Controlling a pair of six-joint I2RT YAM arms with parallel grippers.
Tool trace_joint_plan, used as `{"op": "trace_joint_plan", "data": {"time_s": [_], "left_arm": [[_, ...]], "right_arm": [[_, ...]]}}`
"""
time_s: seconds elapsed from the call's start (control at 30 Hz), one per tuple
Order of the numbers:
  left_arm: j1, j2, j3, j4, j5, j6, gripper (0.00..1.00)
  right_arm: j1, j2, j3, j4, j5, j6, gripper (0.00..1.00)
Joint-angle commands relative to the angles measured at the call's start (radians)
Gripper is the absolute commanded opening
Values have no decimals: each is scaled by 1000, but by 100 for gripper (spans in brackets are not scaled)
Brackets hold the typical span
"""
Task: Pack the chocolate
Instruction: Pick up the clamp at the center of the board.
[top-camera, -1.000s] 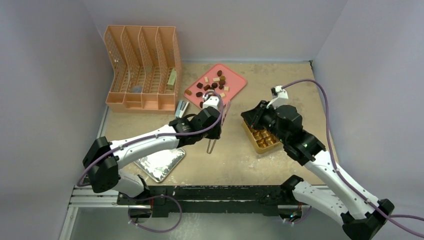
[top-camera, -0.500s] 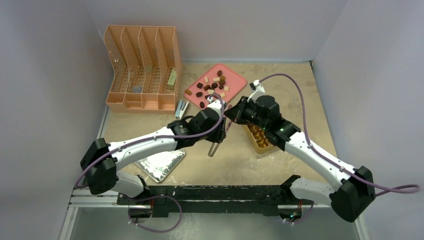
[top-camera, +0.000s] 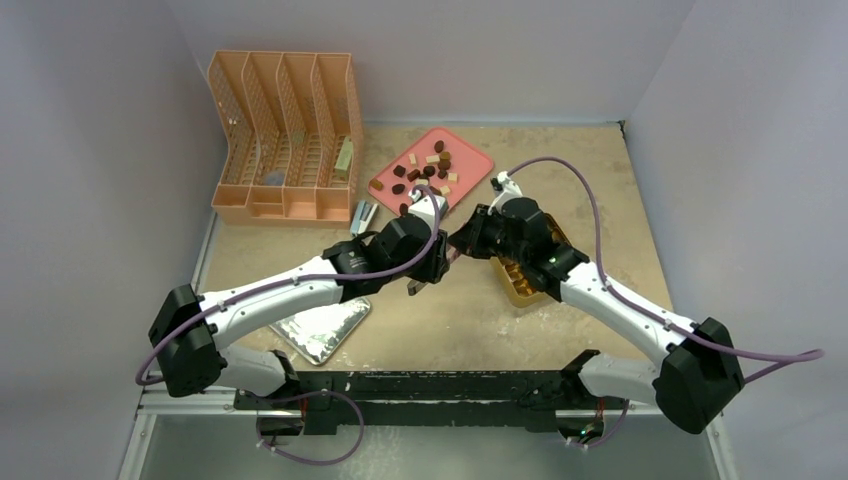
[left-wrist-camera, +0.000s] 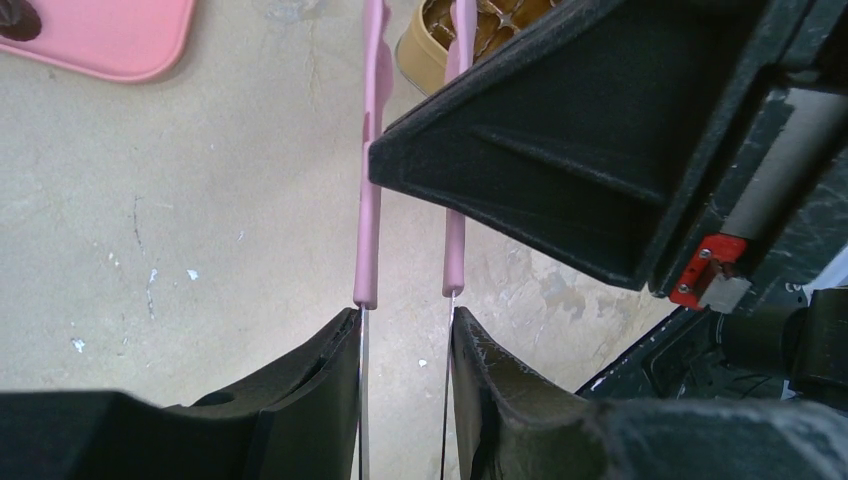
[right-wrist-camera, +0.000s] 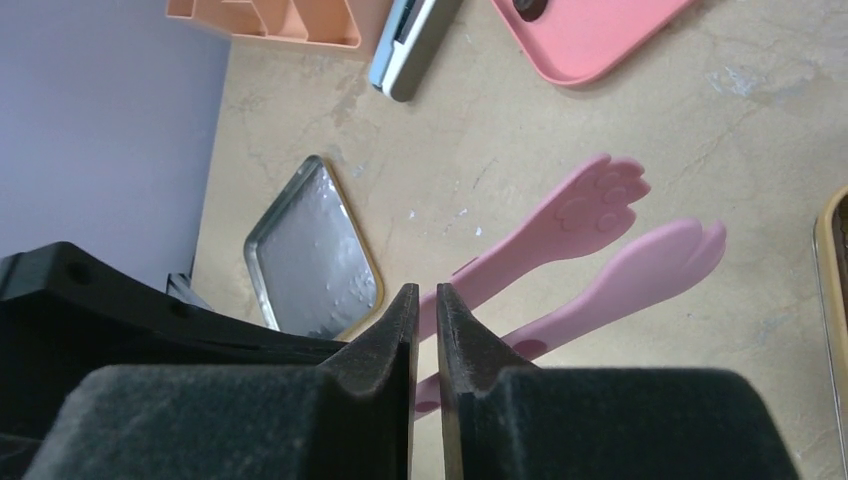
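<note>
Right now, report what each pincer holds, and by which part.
Left pincer grips the pink tongs by their metal arms, just behind the pink tips. Right pincer looks shut beside them, holding nothing visible.

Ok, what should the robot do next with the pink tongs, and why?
Probably the right gripper should pinch the pink tongs gently to steady them. It sits right at one arm, while the left gripper holds only the thin metal end. The chocolate lies on the pink tray, not yet packed.
</note>
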Motion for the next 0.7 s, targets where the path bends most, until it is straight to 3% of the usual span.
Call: {"op": "trace_joint_plan", "data": {"time_s": [0.0,0.33,0.57,0.67], "left_arm": [[-5,-59,33,35,-44,25,34],[-5,-53,56,-2,-100,11,34],[12,-13,116,-119,-216,-10,37],[59,15,137,-153,-182,-32,37]], "right_arm": [[-3,-39,-11,-5,23,-24,15],[-3,-93,10,-49,45,-37,21],[-3,-203,45,-138,169,-124,53],[-3,-269,63,-194,234,-160,59]]}}
